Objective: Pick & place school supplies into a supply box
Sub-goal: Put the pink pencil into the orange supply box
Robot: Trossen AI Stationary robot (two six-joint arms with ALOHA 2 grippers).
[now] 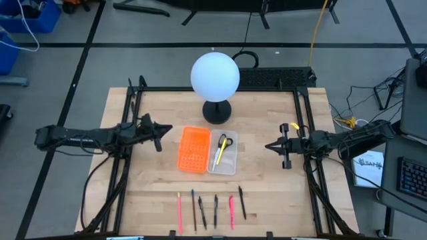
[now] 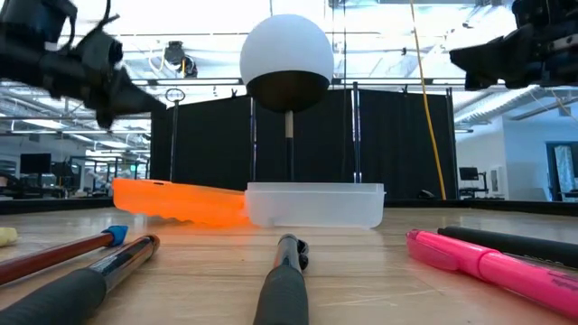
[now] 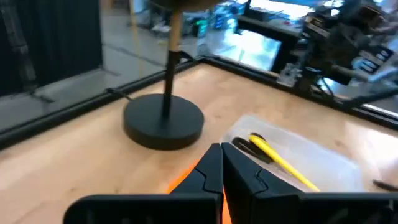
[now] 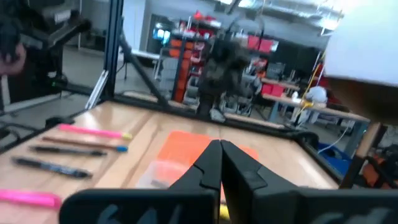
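Two items, the scissors [image 1: 225, 141] and a yellow pencil [image 1: 219, 153], are already seated in the supply box [image 1: 230, 166] at table centre. Six pens [image 1: 215, 210] remain along the near edge. Left gripper [image 1: 160, 136] and right gripper [image 1: 269, 147] are raised beside the box, closed and empty.

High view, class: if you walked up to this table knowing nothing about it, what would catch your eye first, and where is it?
The white globe lamp on its black base at the back of the table stands out first. In front of it lies the supply box, its orange half beside a clear half holding scissors and a yellow pen. A row of pens and pencils lines the front edge, with the left gripper and right gripper hanging shut on either side.
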